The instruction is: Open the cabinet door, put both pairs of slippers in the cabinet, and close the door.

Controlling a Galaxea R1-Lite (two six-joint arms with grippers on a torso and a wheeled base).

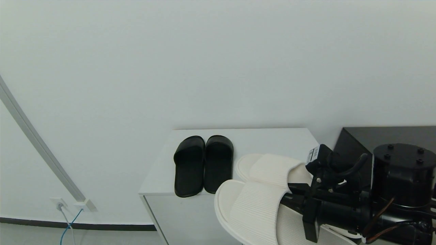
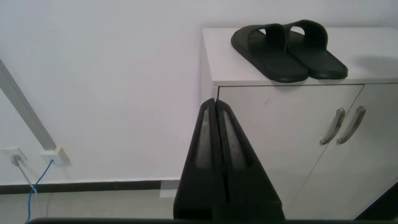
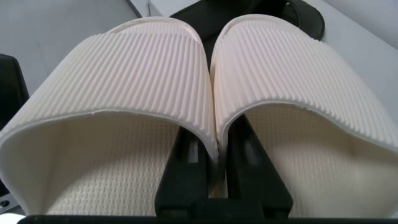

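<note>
As both doors (image 2: 280, 143) of the cabinet (image 1: 272, 139) stand shut in the left wrist view, with the two handles (image 2: 333, 127) side by side and nothing on them, the opening step is judged not yet done.

**Progress**
- Door opening: outstanding.
- White slippers (image 1: 259, 204): in hand, not stowed. They sit in the lower right of the head view, side by side. The nearer one reaches out past the cabinet's front edge. Whether the pair is fully clear of the cabinet top cannot be told.
- Black slippers (image 1: 218, 163): untouched. They lie just below the centre of the head view, on the cabinet top at its front edge, side by side and touching.
- Door closing: outstanding.

**Grippers**
- Right gripper (image 3: 214, 171): clamped on the white slippers. One finger lies under each strap, and the two inner strap walls are pinched between them.
- Left gripper (image 2: 216, 143): fingers pressed together with nothing between them. It is held out in front of the cabinet, apart from it and well apart from the handles.

**Container and contents**
- The cabinet interior is hidden behind the shut doors, so what it holds cannot be told.
- Both pairs are seen outside it, so neither is judged stowed.

**Remaining work, as judged**
- A door must be opened while one arm is loaded, which points to the free left gripper for the handle.
- Both pairs then go inside, and the door is shut.
</note>
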